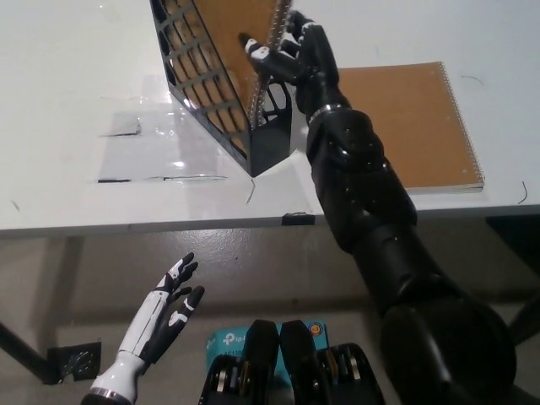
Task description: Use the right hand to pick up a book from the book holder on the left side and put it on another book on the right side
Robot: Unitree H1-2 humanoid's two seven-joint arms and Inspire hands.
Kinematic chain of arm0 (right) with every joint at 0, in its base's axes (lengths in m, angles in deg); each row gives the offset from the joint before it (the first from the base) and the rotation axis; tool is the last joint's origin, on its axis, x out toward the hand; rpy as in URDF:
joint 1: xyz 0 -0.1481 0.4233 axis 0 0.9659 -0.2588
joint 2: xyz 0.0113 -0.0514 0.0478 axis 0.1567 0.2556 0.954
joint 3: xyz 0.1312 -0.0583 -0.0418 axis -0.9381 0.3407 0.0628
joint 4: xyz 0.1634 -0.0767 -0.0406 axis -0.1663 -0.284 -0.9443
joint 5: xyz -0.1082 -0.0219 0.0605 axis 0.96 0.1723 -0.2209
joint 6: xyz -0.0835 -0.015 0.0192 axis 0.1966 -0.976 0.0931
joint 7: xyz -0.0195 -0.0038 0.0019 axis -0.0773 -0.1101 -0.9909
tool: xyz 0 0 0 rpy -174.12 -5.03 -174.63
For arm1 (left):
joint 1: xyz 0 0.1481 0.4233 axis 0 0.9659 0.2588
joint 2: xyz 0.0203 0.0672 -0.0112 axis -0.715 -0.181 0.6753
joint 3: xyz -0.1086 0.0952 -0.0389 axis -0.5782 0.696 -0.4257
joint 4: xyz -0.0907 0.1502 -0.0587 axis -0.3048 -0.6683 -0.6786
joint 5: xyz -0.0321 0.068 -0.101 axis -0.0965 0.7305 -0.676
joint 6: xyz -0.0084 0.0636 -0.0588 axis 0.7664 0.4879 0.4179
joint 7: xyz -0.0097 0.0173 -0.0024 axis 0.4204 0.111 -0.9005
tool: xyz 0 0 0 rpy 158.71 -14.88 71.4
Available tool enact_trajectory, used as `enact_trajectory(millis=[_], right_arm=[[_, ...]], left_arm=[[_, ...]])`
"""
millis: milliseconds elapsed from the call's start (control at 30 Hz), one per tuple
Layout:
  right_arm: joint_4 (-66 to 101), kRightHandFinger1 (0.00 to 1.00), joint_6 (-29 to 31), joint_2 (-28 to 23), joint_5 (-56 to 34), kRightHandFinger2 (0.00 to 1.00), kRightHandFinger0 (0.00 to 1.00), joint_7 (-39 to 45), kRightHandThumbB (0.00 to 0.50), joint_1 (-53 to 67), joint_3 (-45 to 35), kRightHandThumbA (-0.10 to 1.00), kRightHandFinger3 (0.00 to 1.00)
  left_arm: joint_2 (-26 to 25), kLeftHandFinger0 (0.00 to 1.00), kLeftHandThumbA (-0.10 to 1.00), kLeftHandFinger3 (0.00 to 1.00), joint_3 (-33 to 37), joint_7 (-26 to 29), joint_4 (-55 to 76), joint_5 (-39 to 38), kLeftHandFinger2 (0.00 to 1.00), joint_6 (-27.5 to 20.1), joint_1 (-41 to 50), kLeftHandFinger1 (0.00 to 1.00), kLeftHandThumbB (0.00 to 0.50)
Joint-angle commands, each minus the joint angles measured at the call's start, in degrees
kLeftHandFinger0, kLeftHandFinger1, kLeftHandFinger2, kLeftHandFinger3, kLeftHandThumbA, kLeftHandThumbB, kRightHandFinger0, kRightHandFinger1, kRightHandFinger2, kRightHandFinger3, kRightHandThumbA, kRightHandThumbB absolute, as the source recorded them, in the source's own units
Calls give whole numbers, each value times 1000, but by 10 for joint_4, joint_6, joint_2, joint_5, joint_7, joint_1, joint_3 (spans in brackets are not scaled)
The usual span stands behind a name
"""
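right robot hand (291, 46) grips book (236, 34) spiral edge above holder (221, 101)

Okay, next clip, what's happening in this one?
The robot's black right hand is closed on a brown spiral-bound book in the black book holder on the white table. A second brown book lies flat on the table to the right, with nothing on it yet. The white left hand hangs open below the table edge, not involved.
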Motion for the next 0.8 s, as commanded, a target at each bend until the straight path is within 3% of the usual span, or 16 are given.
enact_trajectory(millis=[0,100,133,200,300,467,633,767], right_arm=[[42,310,-39,15,-143,749,0,51,116,-91,-69,-100,791],[53,314,-69,15,-170,807,0,50,100,-105,-96,-100,872],[61,323,-85,15,-179,850,0,47,99,-111,-104,-100,943],[69,307,-106,14,-198,843,0,45,97,-125,-119,-100,1000],[71,267,-124,11,-221,773,0,47,90,-144,-139,-100,1000],[79,265,-149,4,-255,751,0,39,83,-178,-171,-100,1000],[86,271,-162,-8,-272,737,0,45,68,-209,-184,-100,1000],[111,280,-186,-15,-287,771,0,26,68,-241,-191,-100,1000]], left_arm=[[-4,938,922,1000,-2,-7,7,-4,1000,-7,-12,1000,212],[-3,943,924,1000,-2,-8,5,-5,1000,-5,-15,1000,210],[-3,941,922,1000,-2,-8,1,-7,1000,-9,-16,1000,209],[-4,939,926,1000,0,-9,0,-5,1000,-11,-16,1000,206],[-6,947,935,1000,2,-10,2,-2,1000,-10,-15,1000,193],[-5,956,934,1000,2,-9,6,1,1000,-2,-14,1000,195],[-5,948,927,1000,3,-10,5,2,1000,-5,-18,1000,172],[-4,937,922,1000,2,-8,-2,0,1000,-10,-22,1000,183]])
